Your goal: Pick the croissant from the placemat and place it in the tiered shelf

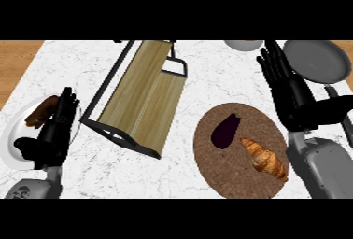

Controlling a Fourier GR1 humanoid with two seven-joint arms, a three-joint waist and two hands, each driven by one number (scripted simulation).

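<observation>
A golden croissant [265, 158] lies on the round brown placemat [234, 182] at the lower right, beside a dark purple eggplant [225, 130]. The tiered shelf [141, 95], wooden boards in a black frame, stands at the middle of the counter, running from top centre toward lower left. My right hand [289, 91] is open with straight fingers, just right of and above the placemat, apart from the croissant. My left hand [55, 133] is open at the left edge, fingers up, over a white plate.
A white plate [12, 140] with a brown food item [41, 112] sits at the left edge under my left hand. A grey pan [317, 59] lies at the top right, and a white bowl [243, 45] at the top edge.
</observation>
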